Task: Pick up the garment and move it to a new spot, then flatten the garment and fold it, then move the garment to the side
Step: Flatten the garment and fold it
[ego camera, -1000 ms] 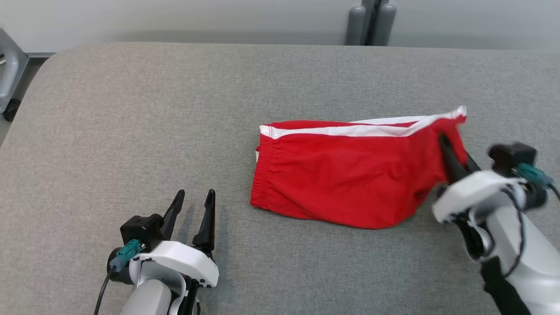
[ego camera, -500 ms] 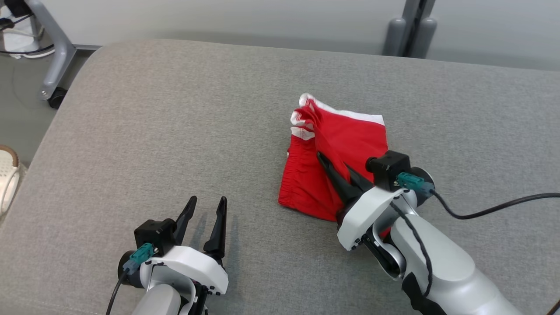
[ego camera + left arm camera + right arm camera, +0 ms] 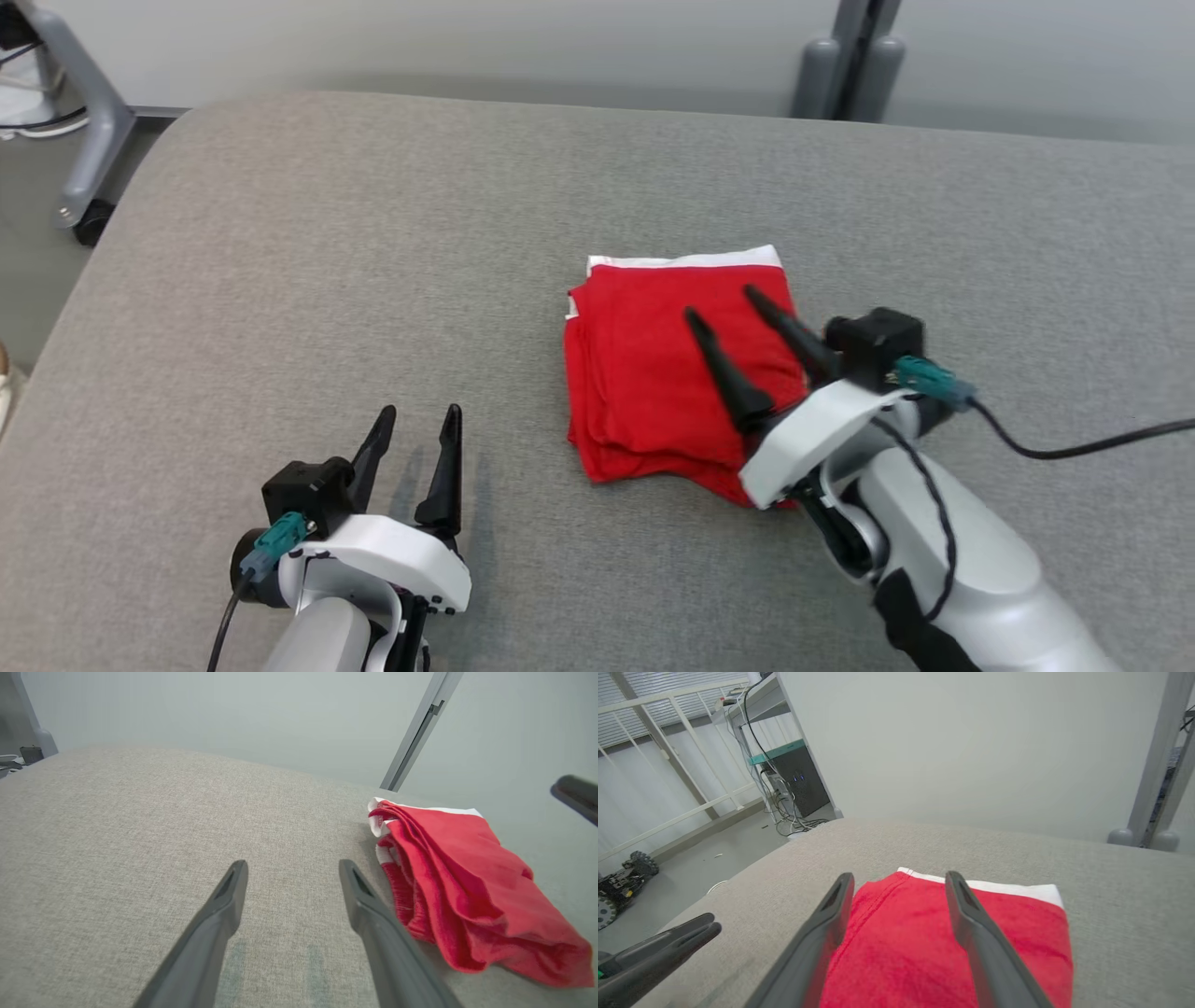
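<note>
Grey surface (image 3: pixel 327 233) (broad) around folded garment (image 3: pixel 635 373)

right gripper (image 3: pixel 899 877), fingers spread apart, hangs over the folded red garment (image 3: pixel 1017 938) at lower centre, on the grey table (image 3: pixel 1125 891).

No legible text, label, brand, number or sign on anything in view

Open table (image 3: pixel 308 280) left of garment (image 3: pixel 644 383), right claw (image 3: pixel 720 303) over garment
</note>
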